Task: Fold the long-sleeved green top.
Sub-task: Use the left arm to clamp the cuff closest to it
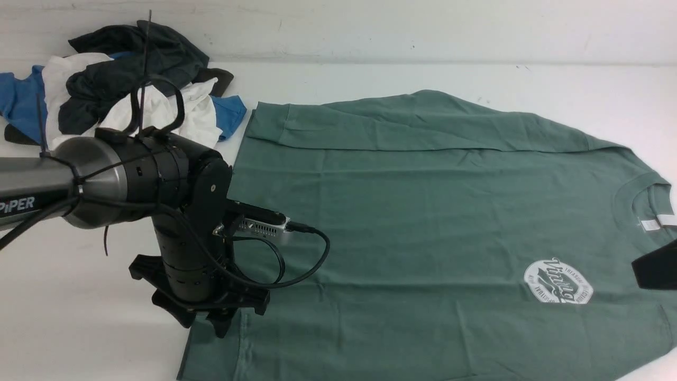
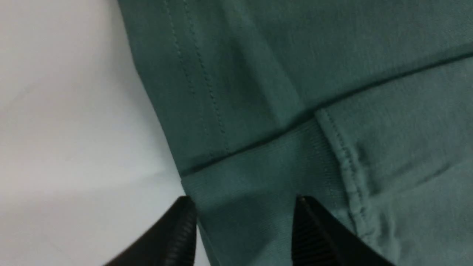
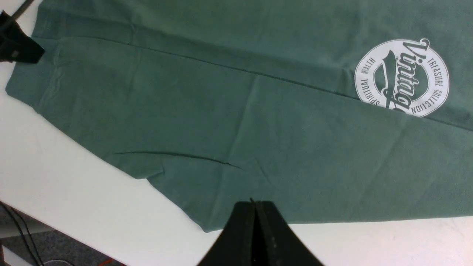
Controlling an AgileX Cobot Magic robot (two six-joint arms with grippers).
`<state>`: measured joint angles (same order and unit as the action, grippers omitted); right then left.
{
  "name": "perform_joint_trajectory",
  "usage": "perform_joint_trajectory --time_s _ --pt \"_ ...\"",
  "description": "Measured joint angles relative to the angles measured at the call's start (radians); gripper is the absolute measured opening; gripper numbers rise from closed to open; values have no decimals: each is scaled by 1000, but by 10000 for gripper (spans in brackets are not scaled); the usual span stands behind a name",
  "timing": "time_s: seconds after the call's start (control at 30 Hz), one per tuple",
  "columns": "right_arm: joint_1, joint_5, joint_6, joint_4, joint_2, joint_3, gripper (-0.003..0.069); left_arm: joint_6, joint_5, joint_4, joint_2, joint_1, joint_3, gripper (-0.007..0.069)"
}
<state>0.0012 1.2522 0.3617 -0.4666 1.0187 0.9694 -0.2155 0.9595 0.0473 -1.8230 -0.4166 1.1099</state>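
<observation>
The green long-sleeved top (image 1: 423, 211) lies flat on the white table, hem to the left, ribbed neck (image 1: 634, 193) and white tag (image 1: 656, 223) at the right, round white logo (image 1: 558, 281) near the front. The far sleeve is folded across the body. My left gripper (image 1: 211, 317) points down at the near hem corner. In the left wrist view it (image 2: 244, 207) is open, its jaws either side of a ribbed sleeve cuff (image 2: 251, 173) lying on the body. My right gripper (image 1: 653, 270) is at the right edge. In the right wrist view it (image 3: 255, 204) is shut and empty above the top's (image 3: 236, 111) near edge.
A pile of white, blue and dark garments (image 1: 132, 90) lies at the back left, behind the left arm. The table's near edge shows in the right wrist view, with floor and cables (image 3: 22, 244) beyond it. Bare white table (image 1: 79, 317) lies left of the hem.
</observation>
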Motion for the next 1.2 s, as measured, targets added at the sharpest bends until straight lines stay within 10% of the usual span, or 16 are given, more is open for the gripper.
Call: perform_joint_trajectory --time_s 0.47,0.77,1.2 --pt "0 0 1 0 0 0 -15 -27 0 -1 -40 0 9 326" --pt "0 0 3 0 0 0 -15 -27 2 -9 -43 -4 9 35" --pt "0 0 11 -9 0 0 -15 -26 91 5 36 -4 29 16"
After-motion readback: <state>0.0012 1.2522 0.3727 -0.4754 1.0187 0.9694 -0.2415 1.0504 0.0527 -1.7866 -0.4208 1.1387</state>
